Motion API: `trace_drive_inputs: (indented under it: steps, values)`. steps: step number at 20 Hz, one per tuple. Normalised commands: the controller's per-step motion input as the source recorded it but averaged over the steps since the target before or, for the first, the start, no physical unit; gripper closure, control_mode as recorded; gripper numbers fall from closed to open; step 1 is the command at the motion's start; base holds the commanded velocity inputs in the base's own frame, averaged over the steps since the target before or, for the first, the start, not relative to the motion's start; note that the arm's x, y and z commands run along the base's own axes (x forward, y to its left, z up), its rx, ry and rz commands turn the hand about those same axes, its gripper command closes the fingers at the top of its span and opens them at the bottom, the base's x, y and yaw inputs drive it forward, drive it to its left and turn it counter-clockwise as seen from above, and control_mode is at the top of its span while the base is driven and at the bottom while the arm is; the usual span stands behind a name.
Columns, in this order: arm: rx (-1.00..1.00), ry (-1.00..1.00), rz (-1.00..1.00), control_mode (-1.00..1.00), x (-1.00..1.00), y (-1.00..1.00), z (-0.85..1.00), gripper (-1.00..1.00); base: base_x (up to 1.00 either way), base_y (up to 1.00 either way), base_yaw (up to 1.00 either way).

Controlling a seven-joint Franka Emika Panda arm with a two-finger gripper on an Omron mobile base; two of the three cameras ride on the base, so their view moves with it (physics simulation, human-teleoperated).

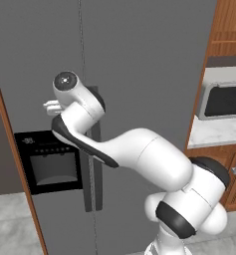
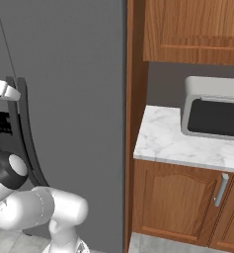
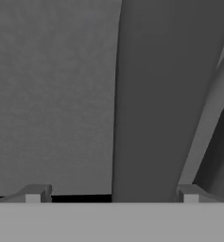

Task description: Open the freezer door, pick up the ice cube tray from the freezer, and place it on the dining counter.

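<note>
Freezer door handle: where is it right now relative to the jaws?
In the hand view the dark handle stands between the open jaws, close ahead. In the left base view it runs just right of the black dispenser panel.

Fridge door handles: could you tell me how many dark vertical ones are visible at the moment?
2: both run side by side at the seam, the freezer door's handle left, the other right; the arm hides their middles.

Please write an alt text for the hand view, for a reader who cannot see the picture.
The open tool is right up against the matte-grey freezer door, with the door's long dark handle running upward between the two fingertips. The jaws stand wide apart and have not closed on the handle.
</note>
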Motion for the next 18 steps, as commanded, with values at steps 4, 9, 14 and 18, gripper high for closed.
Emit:
trace_drive_inputs:
  steps: [4,9,14,18]
  values:
    - [-0.04,0.0,-0.01,-1.0,0.18,0.16,-0.15,-1.0,0.0,0.0,0.0]
    - [-0.01,0.0,-0.01,-1.0,0.17,0.07,-0.12,-1.0,0.0,0.0,0.0]
    - [0.0,0.0,-0.01,-1.0,0.16,0.0,-0.09,-1.0,0.0,0.0,0.0]
    - [0.0,0.0,0.0,-1.0,0.16,0.0,-0.08,-1.0,0.0,0.0,0.0]
